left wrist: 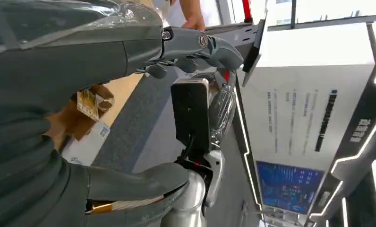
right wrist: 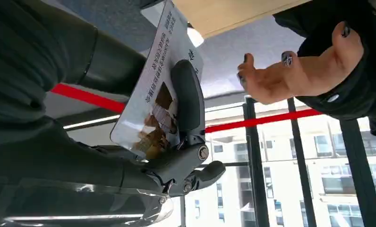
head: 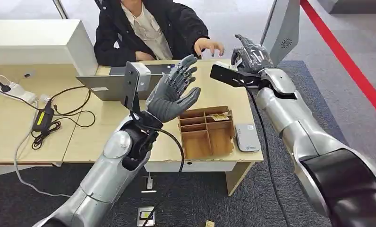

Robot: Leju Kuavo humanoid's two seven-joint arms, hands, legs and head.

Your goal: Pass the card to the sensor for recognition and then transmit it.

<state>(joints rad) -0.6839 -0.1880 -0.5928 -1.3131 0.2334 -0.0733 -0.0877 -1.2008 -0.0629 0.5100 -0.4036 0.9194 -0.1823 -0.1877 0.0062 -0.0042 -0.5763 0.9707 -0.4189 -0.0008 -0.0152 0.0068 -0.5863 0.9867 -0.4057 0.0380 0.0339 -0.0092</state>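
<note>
My right hand [head: 252, 56] is raised over the table's far right corner. It pinches a printed white card [right wrist: 160, 90] under one dark finger [right wrist: 188, 101]. A person's open hand [head: 209, 46] [right wrist: 299, 71] reaches toward the card, a short gap away from it. My left hand [head: 172, 92] is lifted above the middle of the table, fingers spread [left wrist: 195, 45], holding nothing. The white sensor [head: 247, 137] lies flat near the table's front right edge. It sits beside a divided cardboard box [head: 195, 142] that has another card [head: 219, 117] [left wrist: 88, 104] in a back compartment.
A person in a dark coat [head: 148, 28] sits behind the table. A laptop [head: 108, 86] stands at the back centre, a power brick with cables [head: 43, 118] at the left and a white box [head: 35, 42] at the far left. Small items [head: 146, 215] lie on the carpet.
</note>
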